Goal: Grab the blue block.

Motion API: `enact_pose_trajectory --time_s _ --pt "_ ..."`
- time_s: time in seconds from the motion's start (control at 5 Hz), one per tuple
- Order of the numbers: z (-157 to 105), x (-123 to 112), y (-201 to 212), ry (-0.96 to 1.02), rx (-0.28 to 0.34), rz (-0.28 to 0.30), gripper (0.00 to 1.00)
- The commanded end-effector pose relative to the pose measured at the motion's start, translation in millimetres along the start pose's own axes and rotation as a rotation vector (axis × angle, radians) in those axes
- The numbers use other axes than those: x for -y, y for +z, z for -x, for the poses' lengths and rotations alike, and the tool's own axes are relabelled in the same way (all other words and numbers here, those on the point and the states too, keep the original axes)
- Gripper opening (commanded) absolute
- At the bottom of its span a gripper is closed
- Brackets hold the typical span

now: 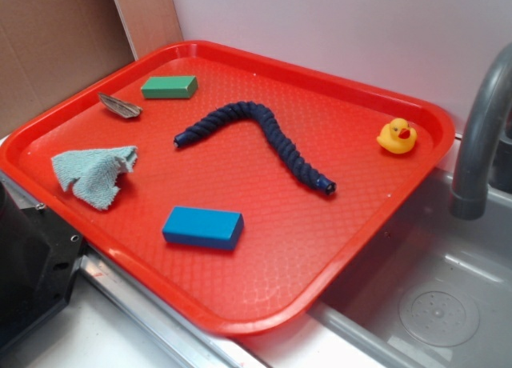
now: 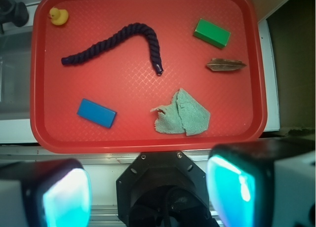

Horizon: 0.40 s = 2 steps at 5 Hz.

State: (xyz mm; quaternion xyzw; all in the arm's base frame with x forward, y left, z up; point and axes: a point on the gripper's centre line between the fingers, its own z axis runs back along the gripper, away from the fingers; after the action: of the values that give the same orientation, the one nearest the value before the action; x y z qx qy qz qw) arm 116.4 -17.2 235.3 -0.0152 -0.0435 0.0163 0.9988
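The blue block (image 1: 203,227) (image 2: 97,112) lies flat on the red tray (image 1: 240,312) (image 2: 39,64), near its front edge, untouched. My gripper (image 2: 150,195) hangs high over the robot's base, off the tray's near edge, well away from the block. It is open, with its two cyan-padded fingers (image 2: 66,197) far apart and nothing between them. In the exterior view the gripper is out of frame.
On the tray also lie a dark navy braided rope (image 1: 264,136) (image 2: 118,42), a green block (image 1: 170,86) (image 2: 212,32), a crumpled teal cloth (image 1: 94,173) (image 2: 181,114), a brown shell-like piece (image 1: 120,106) (image 2: 226,64) and a yellow rubber duck (image 1: 398,136) (image 2: 59,16). A sink with a grey faucet (image 1: 480,136) is at right.
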Motion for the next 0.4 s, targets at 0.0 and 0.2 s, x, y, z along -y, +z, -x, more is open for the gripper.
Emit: enact_pose_trajectory --time_s 0.0,0.2 --pt "0.0 0.0 0.0 0.0 0.0 0.0 1.0" --pt "-0.4 21.9 -50.9 -0.252 -0.003 -0.012 1.0"
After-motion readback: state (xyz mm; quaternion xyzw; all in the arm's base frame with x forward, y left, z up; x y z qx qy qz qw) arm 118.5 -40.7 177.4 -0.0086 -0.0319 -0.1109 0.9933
